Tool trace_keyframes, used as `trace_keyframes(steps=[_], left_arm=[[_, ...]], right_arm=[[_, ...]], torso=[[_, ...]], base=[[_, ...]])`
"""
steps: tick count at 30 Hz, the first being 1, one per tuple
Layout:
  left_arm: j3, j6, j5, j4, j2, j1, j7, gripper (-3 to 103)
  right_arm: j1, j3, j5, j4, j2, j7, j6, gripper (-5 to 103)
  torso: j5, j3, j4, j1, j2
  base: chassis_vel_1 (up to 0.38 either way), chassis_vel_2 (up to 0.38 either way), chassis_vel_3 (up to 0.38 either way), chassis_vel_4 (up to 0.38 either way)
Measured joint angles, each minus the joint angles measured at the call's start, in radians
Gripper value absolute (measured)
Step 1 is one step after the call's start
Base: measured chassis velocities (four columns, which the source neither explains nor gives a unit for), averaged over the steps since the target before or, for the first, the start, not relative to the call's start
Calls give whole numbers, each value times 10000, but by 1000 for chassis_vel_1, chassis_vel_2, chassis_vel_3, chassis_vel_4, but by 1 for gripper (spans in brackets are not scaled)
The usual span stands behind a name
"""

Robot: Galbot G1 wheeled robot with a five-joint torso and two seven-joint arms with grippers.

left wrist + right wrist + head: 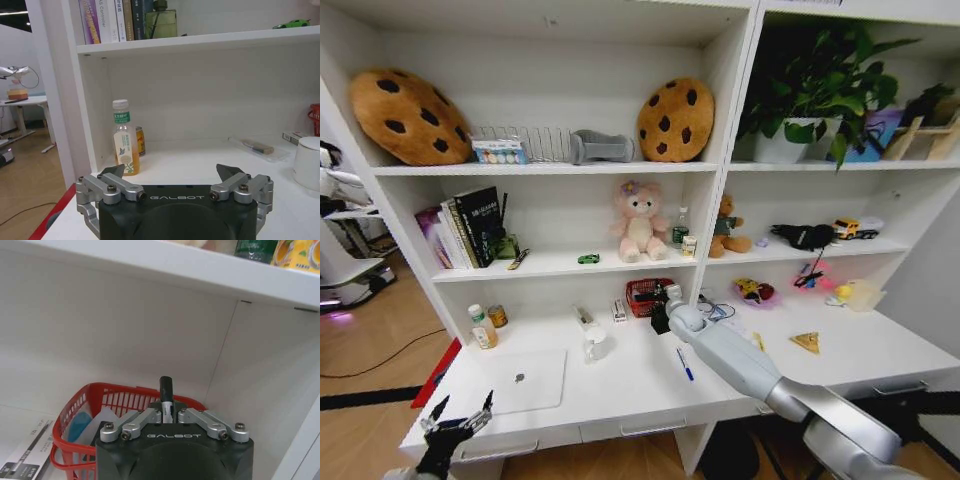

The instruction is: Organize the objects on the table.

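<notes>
In the right wrist view my right gripper [169, 412] is shut on a black pen [166, 390] that stands up between its fingers, just in front of a red basket [125, 400]. The head view shows this gripper [658, 312] at the back of the table [640, 385], beside the basket [647, 295]. A blue pen [685, 363] lies on the table next to the right forearm. The closed silver-white laptop [525, 380] lies at the front left. A green toy car [588, 259] sits on the shelf above. My left gripper [455, 420] hangs open and empty at the front left corner.
A juice bottle [125, 145], a can [140, 141] and a white mug [310, 162] stand at the back left of the table. A yellow wedge [807, 342] and pink items [810, 277] lie to the right. Plush toys [640, 222] and books [470, 225] occupy the shelf above.
</notes>
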Motion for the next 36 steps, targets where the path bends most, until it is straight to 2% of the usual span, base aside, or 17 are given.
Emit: trace_keyframes(steps=[5, 9, 19, 20, 24, 25, 26, 27, 29, 30, 32, 33, 34, 35, 36], left_arm=[[17, 14, 18, 23, -16, 2, -5, 100], [-56, -14, -19, 87, -11, 3, -4, 100], [-106, -42, -88, 212, 45, -85, -6, 100], [-88, -42, -92, 212, 50, -116, -9, 100], [-63, -32, -96, 212, 40, -138, -12, 100], [-63, -32, -96, 212, 40, -138, -12, 100], [-63, -42, -97, 212, 20, -105, -11, 100], [-63, -42, -97, 212, 20, -105, -11, 100], [-65, -73, -97, 227, 10, -66, -6, 100], [-65, -73, -97, 227, 10, -66, -6, 100], [-69, -85, -97, 234, 13, -73, -6, 100], [-69, -85, -97, 234, 13, -73, -6, 100], [-69, -86, -97, 234, 18, -96, -6, 100], [-69, -86, -97, 234, 18, -96, -6, 100], [-61, -86, -97, 234, 21, -115, -6, 100]], right_arm=[[203, -116, -182, -966, 663, -239, 321, 10], [411, -272, -252, -1418, 882, -393, 518, 10], [396, -349, -261, -1406, 744, -451, 623, 10], [273, -323, -261, -1291, 699, -418, 623, 7], [97, -276, -317, -1190, 708, -358, 623, 19], [97, -276, -317, -1190, 708, -358, 623, 19], [50, -267, -341, -1173, 726, -336, 628, 24], [50, -267, -341, -1173, 726, -336, 628, 24], [30, -257, -362, -1123, 726, -309, 630, 35], [30, -257, -362, -1123, 726, -309, 630, 35], [32, -255, -374, -1091, 694, -288, 630, 46], [32, -255, -374, -1091, 694, -288, 630, 46], [35, -246, -376, -1042, 653, -273, 630, 52], [35, -246, -376, -1042, 653, -273, 630, 52], [34, -226, -377, -962, 600, -253, 630, 57]], torso=[[0, 0, 8, 0, 0], [0, 0, 7, 0, -1], [0, 0, 3, 0, 0], [0, 0, 2, -1, -1], [0, 0, 2, -1, 0], [0, 0, 2, -1, 0], [1, 0, 4, -1, 0], [1, 0, 4, -1, 0], [1, 0, 5, -1, 0], [1, 0, 5, -1, 0], [1, 0, 5, -1, 0], [1, 0, 5, -1, 0], [1, 0, 4, -1, 0], [1, 0, 4, -1, 0], [1, 0, 4, -1, -1]], base=[[0, 0, 0, 0], [0, 0, 0, 0], [0, 0, 0, 0], [0, 0, 0, 0], [0, 0, 0, 0], [0, 0, 0, 0], [0, 0, 0, 0], [0, 0, 0, 0], [0, 0, 0, 0], [0, 0, 0, 0], [0, 0, 0, 0], [0, 0, 0, 0], [0, 0, 0, 0], [0, 0, 0, 0], [0, 0, 0, 0]])
